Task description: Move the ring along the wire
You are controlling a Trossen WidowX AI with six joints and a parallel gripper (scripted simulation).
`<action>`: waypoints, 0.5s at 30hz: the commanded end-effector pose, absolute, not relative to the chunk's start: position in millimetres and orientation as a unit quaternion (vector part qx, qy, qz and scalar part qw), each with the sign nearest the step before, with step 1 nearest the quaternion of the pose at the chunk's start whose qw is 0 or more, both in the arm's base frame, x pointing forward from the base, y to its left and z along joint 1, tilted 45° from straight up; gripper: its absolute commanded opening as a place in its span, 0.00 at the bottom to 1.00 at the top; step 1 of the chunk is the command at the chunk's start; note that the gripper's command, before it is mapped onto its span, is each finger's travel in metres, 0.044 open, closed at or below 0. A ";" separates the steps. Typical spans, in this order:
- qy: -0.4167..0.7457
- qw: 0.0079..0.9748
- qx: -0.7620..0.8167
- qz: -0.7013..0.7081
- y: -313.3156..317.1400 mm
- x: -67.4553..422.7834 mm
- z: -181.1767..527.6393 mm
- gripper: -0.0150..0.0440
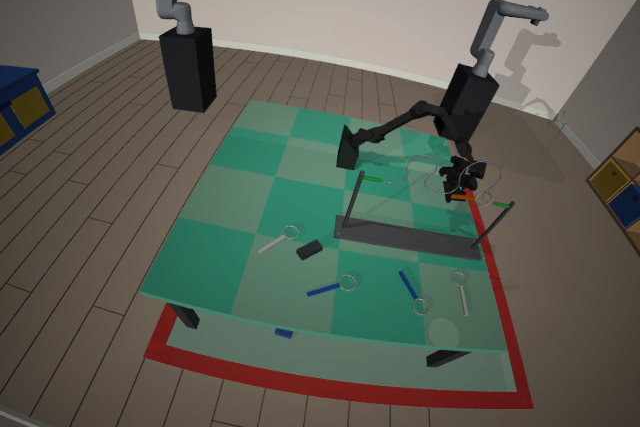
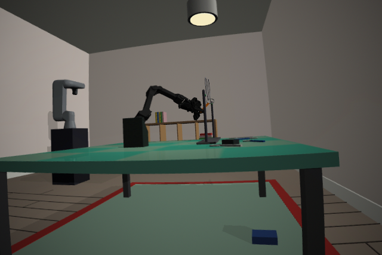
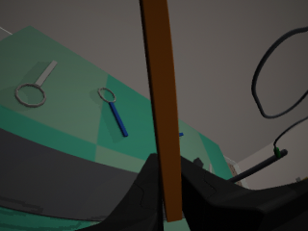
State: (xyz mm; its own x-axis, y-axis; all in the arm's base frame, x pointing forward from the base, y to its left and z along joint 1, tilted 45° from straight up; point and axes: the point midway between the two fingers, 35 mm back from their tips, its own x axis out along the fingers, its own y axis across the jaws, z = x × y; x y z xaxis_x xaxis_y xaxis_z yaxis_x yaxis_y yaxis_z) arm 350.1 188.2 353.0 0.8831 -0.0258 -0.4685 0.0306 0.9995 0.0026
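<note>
My gripper (image 1: 454, 190) (image 2: 197, 110) (image 3: 161, 158) is shut on the orange handle (image 1: 461, 197) (image 2: 207, 104) (image 3: 161, 90) of the ring (image 1: 484, 198) (image 2: 208, 103). The ring sits on the wire just left of the green part (image 1: 500, 203) (image 3: 277, 152) beside the right post (image 1: 491, 226) (image 3: 257, 168). I cannot tell whether the ring touches the wire. The thin grey wire (image 1: 429, 169) (image 3: 264, 84) loops back toward the green part (image 1: 372, 178) at the left post (image 1: 352, 200). Both posts stand on a dark base plate (image 1: 408, 241) and look close together in the exterior view.
Spare rings lie on the green table (image 1: 232, 236): one with a white handle (image 1: 279, 238) (image 3: 30, 94), two with blue handles (image 1: 330, 286) (image 1: 410, 290), another white one (image 1: 461, 290). A black block (image 1: 309, 249) lies there. A blue block (image 2: 264, 236) lies under the table. Two grey arms stand on pedestals behind.
</note>
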 end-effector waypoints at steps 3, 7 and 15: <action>0.242 0.968 -0.062 -0.035 166.1 349.1 353.5 0.00; 0.241 0.963 -0.111 -0.048 151.3 348.6 356.2 0.00; 0.238 0.946 -0.207 -0.073 122.8 347.6 366.2 0.00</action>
